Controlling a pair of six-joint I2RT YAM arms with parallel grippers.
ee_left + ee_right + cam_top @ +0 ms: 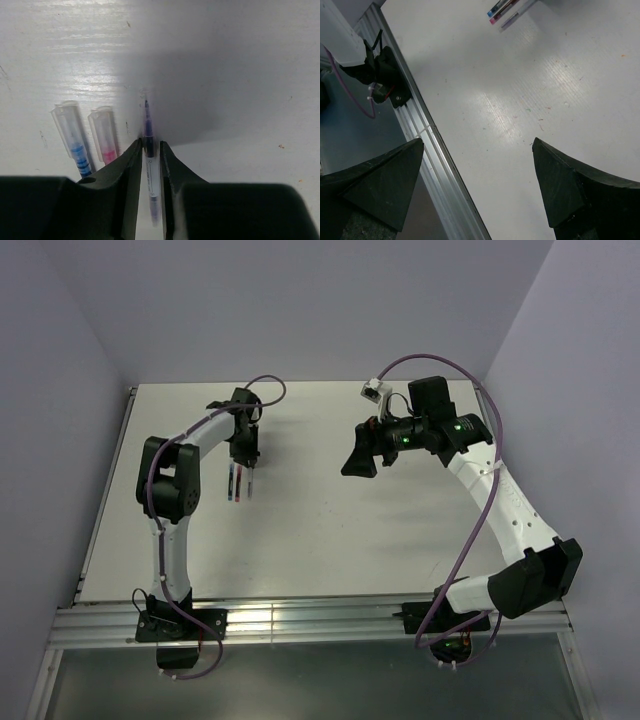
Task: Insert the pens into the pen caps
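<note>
**Left claw narrow around the pale pen; right claw wide and empty**

The left arm reaches forward from its base. Its forearm angles toward the middle of the surface [330,530] and its wrist points straight down. The right arm is bent at the elbow, with its forearm running leftward. The right claw [357,462] hangs above the surface and faces the left arm.

The three pens lie side by side under the left claw [243,462], well in from the left edge. Bare surface runs from them across to the right claw and down to the aluminium rail [320,618] at the near edge.

In the left wrist view, the jaws stand a narrow gap apart. The pale pen [148,125] lies flat between them, with a sliver of surface showing on one side. Contact on the other side cannot be told.

The blue pen [75,142] and the red pen [104,137] lie just beside it. Each has a clear cap [67,117] over its far end.

The right claw's jaws are spread wide and hold nothing.
</note>
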